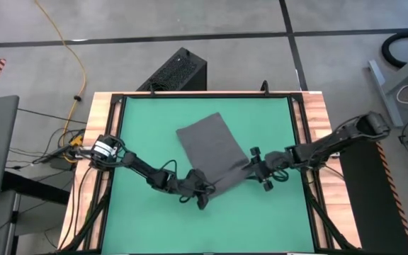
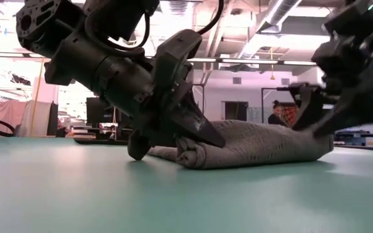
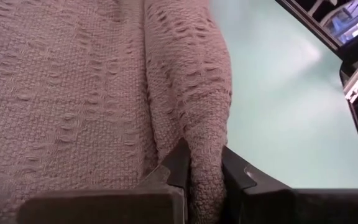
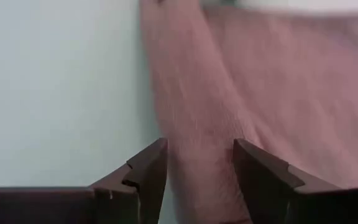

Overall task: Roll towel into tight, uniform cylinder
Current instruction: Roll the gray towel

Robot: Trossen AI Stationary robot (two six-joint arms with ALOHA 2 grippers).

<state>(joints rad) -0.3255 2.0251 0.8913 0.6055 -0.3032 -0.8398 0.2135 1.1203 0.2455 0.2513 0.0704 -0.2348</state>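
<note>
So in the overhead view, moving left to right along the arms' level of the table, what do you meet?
Left wooden table edge → left gripper, shut on the rolled near edge of the dark grey cloth towel → right gripper, open at the towel's right edge → right wooden table edge.

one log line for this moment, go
towel: near edge rolled | left end effector: shut on roll | right end effector: open, straddling roll
</note>
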